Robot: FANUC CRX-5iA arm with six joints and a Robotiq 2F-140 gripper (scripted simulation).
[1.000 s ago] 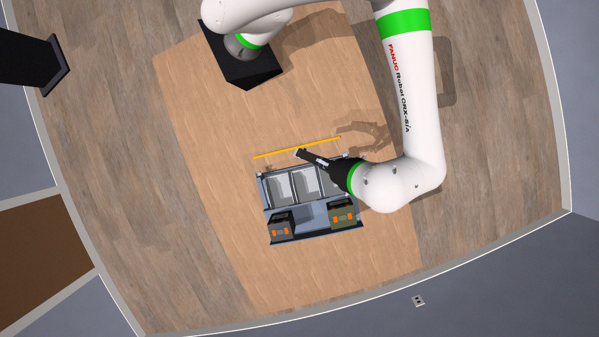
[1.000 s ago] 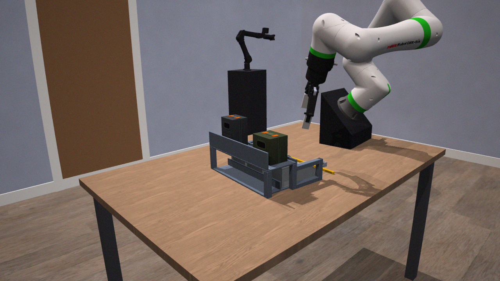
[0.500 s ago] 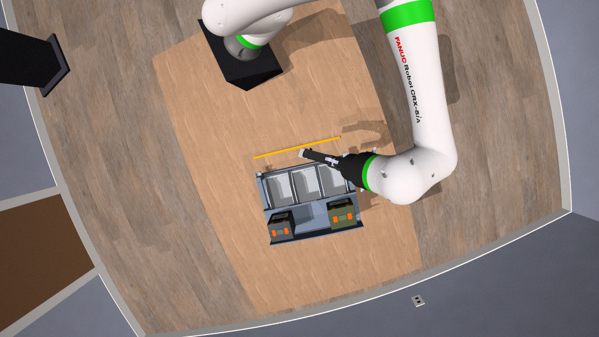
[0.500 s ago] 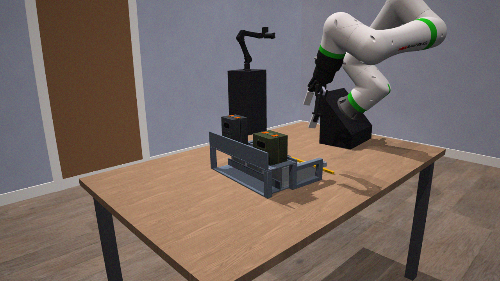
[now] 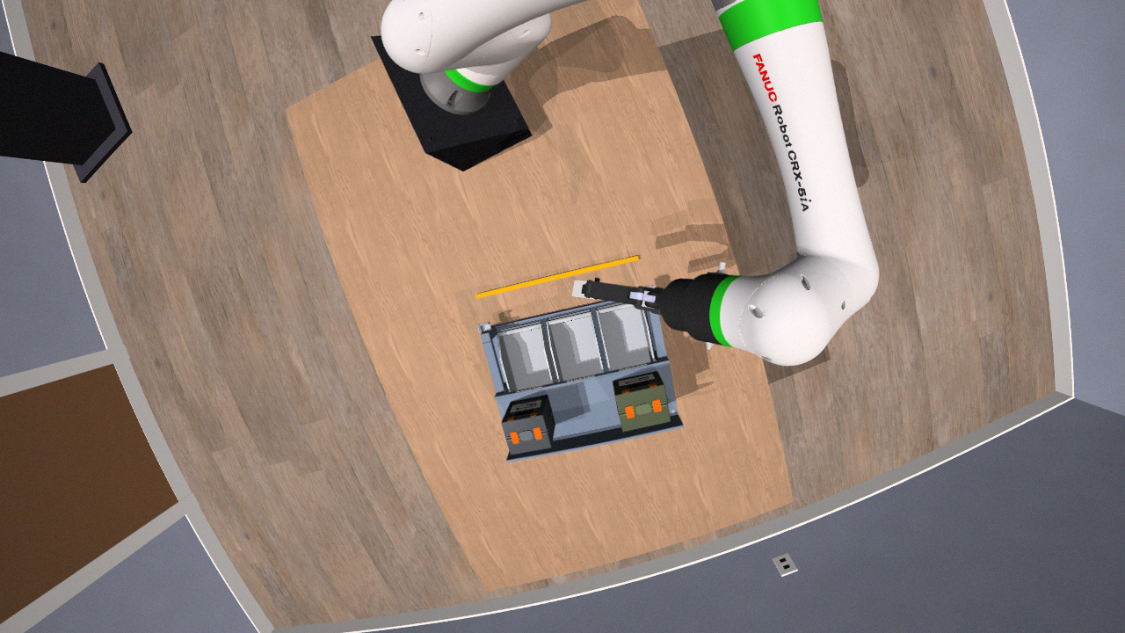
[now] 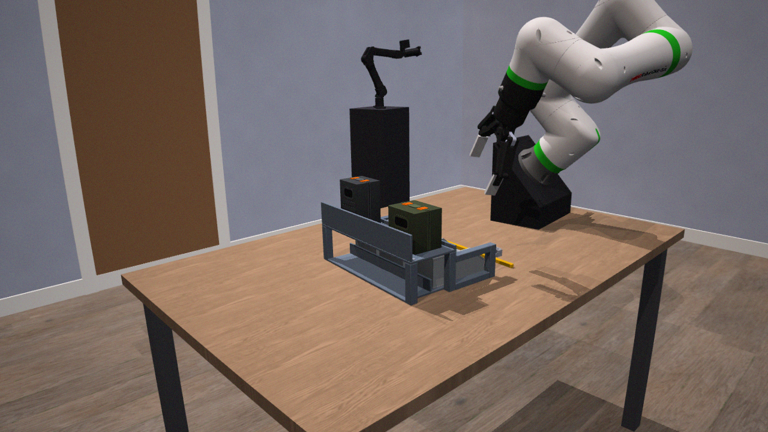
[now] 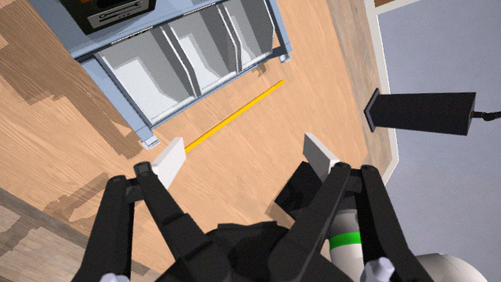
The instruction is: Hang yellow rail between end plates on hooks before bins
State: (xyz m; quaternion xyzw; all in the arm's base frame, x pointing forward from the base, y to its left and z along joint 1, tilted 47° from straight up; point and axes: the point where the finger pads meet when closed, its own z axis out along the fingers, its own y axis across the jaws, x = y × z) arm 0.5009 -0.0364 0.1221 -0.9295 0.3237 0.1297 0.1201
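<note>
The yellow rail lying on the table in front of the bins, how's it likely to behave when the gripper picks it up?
The yellow rail looks dead straight and very thin, so probably stiff and light. Lying flat on the table, it offers little height to pinch. It is long, so a grip near one end would likely let it tilt. The gripper is open and empty.
</note>
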